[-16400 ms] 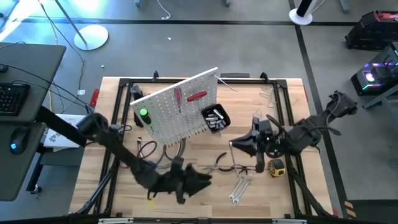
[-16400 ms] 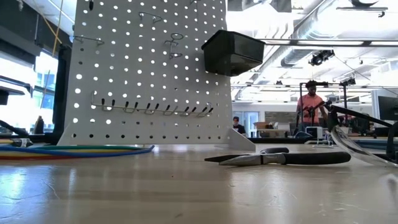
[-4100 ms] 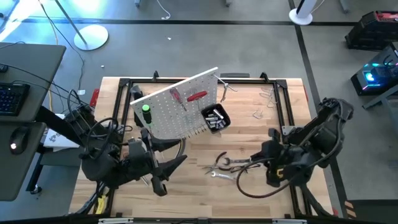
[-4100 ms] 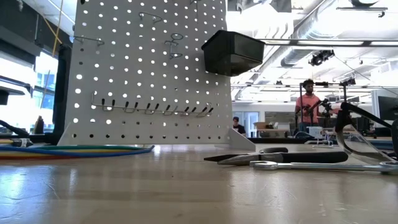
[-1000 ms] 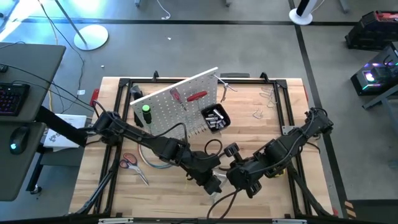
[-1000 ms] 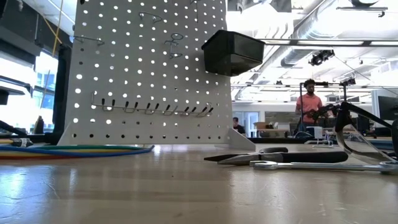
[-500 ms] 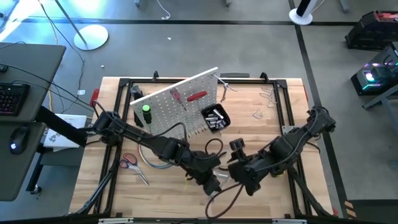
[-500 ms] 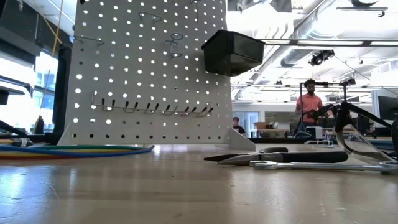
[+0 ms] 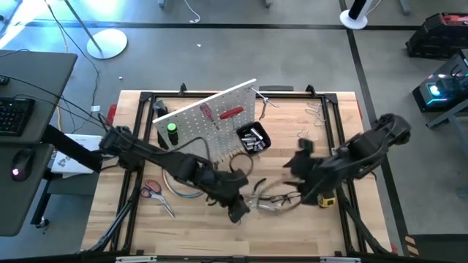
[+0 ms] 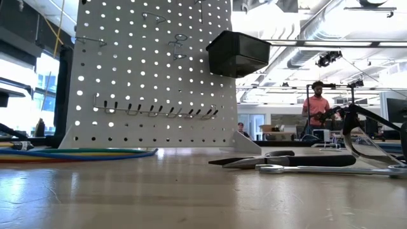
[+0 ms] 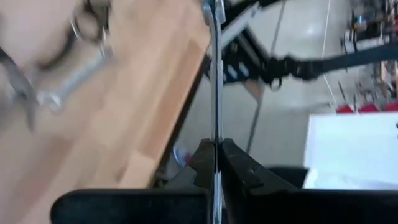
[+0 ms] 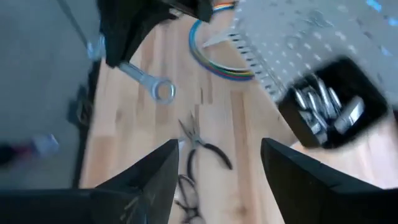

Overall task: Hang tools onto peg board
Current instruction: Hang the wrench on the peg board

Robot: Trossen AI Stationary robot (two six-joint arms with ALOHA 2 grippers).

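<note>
Over the wooden table (image 9: 205, 226), left pincer (image 9: 238, 213) grips a wrench (image 11: 215, 68); right pincer (image 12: 217, 180) hangs spread, released

Place: a robotics lab in an open-plan industrial hall.
Bench: a wooden table (image 9: 219, 230) ringed by a black metal frame (image 9: 146, 96), standing on a grey concrete floor (image 9: 241, 58).
Beside the table: a desk with a keyboard (image 9: 14, 115) and a mouse (image 9: 17, 173).
Beyond the table: exposed ceiling ducts (image 10: 318, 25), lit workstations, and a person (image 10: 316, 105) at other equipment.
Floor near the table: loose cables and a lamp base (image 9: 107, 42).
</note>
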